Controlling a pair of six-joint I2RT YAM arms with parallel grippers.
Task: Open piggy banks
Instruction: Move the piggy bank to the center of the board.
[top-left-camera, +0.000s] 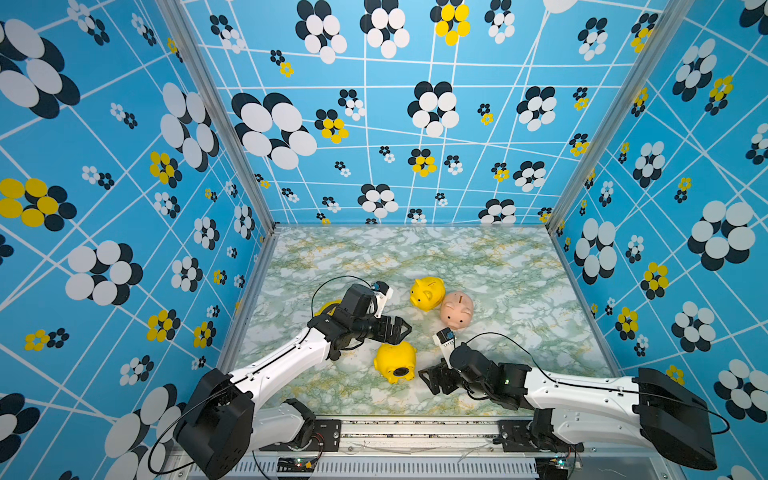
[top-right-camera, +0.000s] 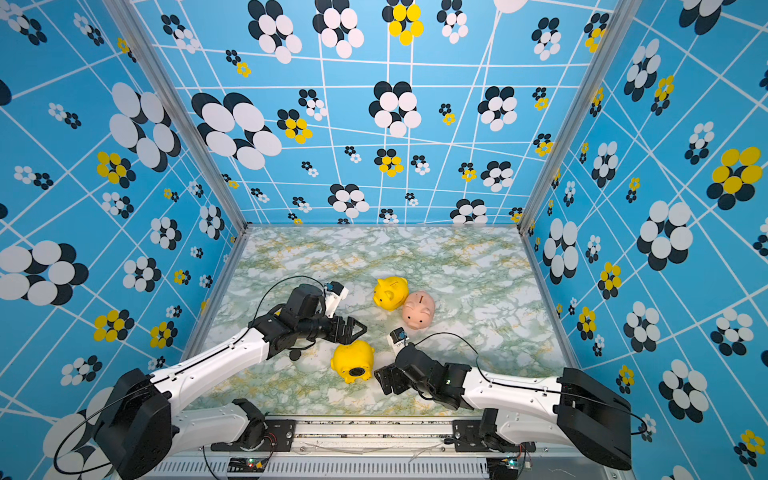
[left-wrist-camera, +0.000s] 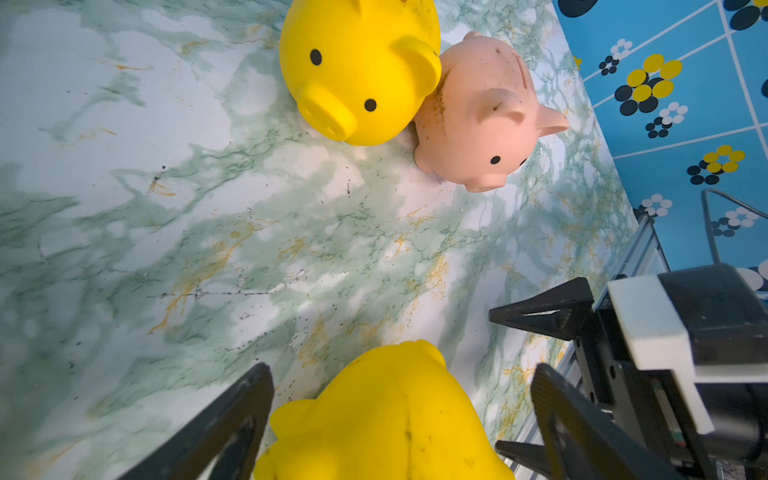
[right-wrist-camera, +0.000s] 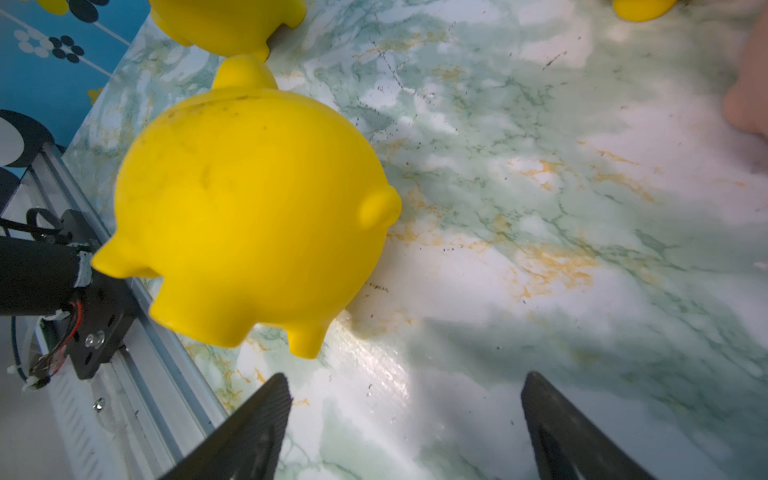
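A yellow piggy bank (top-left-camera: 325, 309) is seen half hidden behind the left arm, near the left edge of the bench (top-left-camera: 519, 291). The left tool (top-left-camera: 399, 328) is held with its jaws wide apart and nothing gripped. It is placed just behind a second yellow bank (top-left-camera: 392, 357), which is tipped over with its black belly circle (top-left-camera: 400, 371) turned frontward. The right tool (top-left-camera: 430, 380), just beside that bank, is likewise spread and empty. Farther back, an upright yellow bank (top-left-camera: 427, 294) is touched by the pink bank (top-left-camera: 457, 309).

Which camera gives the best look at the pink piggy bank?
Left wrist view: the pink piggy bank is close, whole and sharp. Both top views show it small; the right wrist view catches only a blurred edge.
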